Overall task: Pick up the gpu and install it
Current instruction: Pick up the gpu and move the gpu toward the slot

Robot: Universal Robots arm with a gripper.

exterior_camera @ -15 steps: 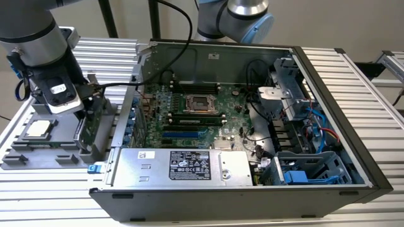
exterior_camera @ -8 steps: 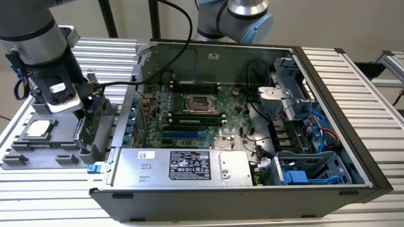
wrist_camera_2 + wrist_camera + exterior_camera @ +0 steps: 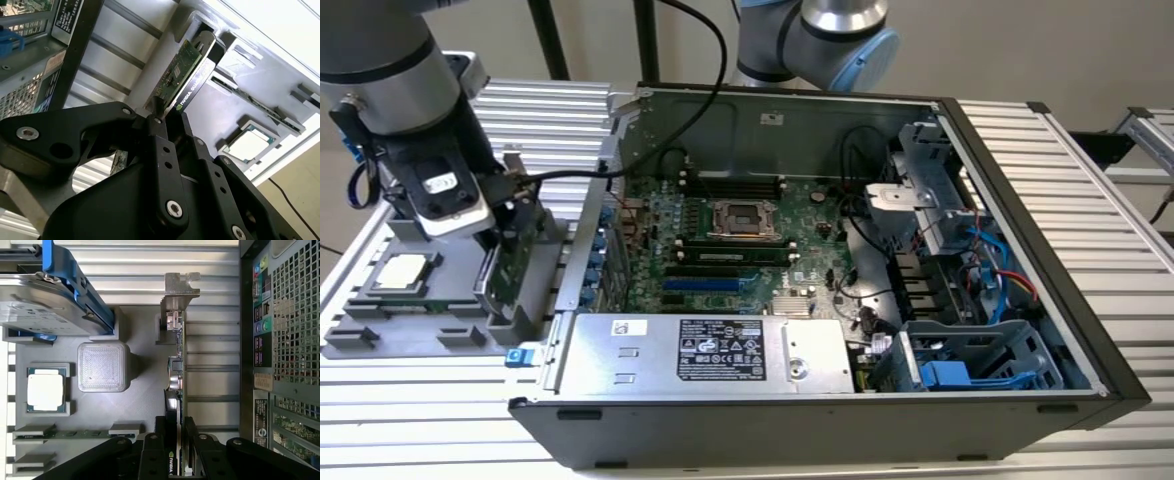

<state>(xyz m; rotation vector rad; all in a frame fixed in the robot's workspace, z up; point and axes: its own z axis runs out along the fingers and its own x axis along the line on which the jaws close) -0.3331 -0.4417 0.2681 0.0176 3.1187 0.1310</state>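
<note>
gpu (image 3: 180, 355) partly hidden — by hand (image 3: 179, 427), hard drive (image 3: 45, 305) cut off

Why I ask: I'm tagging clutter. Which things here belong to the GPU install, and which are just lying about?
Job: gpu, gripper clamped on it, open computer case.
Lying about: hard drive with blue clips, square chip, memory stick.

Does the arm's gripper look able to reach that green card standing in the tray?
Likely yes: the gripper seems closed on the gpu, which stands on edge in the tray, nothing between them.
</note>
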